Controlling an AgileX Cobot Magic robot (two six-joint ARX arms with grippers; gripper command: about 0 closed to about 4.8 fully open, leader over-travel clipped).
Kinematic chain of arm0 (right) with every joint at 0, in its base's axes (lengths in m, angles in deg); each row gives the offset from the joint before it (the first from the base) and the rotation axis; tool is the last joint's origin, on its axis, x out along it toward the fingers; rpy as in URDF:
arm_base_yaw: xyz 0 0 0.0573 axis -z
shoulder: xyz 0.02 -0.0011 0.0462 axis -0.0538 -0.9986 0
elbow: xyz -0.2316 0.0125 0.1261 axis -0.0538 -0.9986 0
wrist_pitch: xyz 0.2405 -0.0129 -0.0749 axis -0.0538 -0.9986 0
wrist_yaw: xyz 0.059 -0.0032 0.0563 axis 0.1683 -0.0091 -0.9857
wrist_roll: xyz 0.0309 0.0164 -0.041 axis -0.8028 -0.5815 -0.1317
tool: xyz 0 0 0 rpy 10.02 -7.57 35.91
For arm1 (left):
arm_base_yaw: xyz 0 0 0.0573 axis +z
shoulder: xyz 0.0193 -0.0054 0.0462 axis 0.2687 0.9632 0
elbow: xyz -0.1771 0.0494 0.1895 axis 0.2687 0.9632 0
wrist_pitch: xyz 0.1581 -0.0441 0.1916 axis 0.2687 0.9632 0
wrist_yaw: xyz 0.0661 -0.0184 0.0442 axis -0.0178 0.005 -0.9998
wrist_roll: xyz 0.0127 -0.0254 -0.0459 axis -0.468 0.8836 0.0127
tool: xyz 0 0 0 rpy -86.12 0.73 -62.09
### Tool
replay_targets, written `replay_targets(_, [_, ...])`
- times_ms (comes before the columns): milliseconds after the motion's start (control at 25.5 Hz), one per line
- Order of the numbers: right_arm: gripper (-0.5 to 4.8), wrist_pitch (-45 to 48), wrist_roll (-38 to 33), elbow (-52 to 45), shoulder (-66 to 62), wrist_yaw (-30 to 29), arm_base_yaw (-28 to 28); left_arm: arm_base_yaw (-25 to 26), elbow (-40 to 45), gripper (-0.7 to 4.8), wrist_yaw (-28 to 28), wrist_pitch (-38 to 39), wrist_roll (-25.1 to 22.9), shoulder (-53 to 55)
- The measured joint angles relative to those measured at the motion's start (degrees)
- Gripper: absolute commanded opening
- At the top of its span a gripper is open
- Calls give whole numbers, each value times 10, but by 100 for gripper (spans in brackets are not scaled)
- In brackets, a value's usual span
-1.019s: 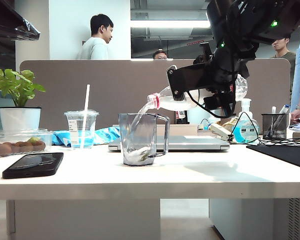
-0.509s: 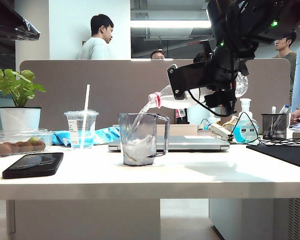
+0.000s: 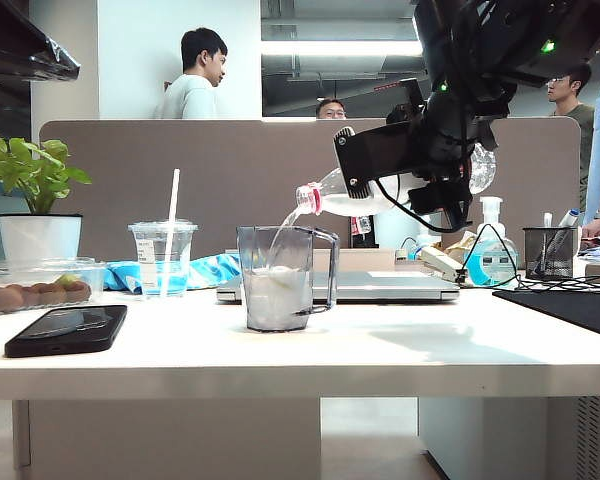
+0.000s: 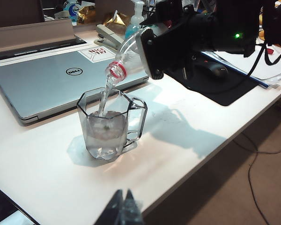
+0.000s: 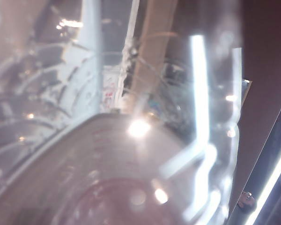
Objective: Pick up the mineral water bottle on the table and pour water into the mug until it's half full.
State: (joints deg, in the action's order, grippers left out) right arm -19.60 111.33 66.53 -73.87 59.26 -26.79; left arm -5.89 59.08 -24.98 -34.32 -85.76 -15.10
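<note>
Above the mug [image 3: 275,278], right gripper [image 3: 405,165] clamps the tipped mineral water bottle [image 3: 330,198]; left gripper [image 4: 123,211] closed.

**Colours on the desk**

Red ring at the neck of the clear bottle [image 3: 355,197], black right gripper [image 3: 395,165] clamped round it. Clear water [image 4: 104,97] streams into the grey-tinted mug [image 3: 278,277]. White table [image 3: 310,355], silver laptop [image 4: 47,84], black phone [image 3: 65,329], green plant [image 3: 32,172] in its white pot [image 3: 40,237], blue-patterned cloth [image 3: 205,270], black mat [image 3: 570,305].
</note>
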Motion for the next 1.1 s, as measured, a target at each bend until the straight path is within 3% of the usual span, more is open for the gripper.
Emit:
replay_targets(353, [274,1,-15,0,0,0,0,0,0,-4,0,0,0,0])
replay_targets(549, [274,4,-148,0,0,-1,0,0,0,-4,0,0,0,0])
replay_targets(862, [274,-2,-391,0,0,-55,-3,0,0,-4,0,0,0,0])
replay_targets(901, [274,-2,-442,0,0,-64,-3,0,0,-4,0,0,0,0])
replay_targets(980, [273,14,-628,-10,3,-100,2,0,0,-4,0,0,-2,0])
replay_targets(1097, [273,108,-763,-73,4,-137,8,0,0,-4,0,0,-2,0])
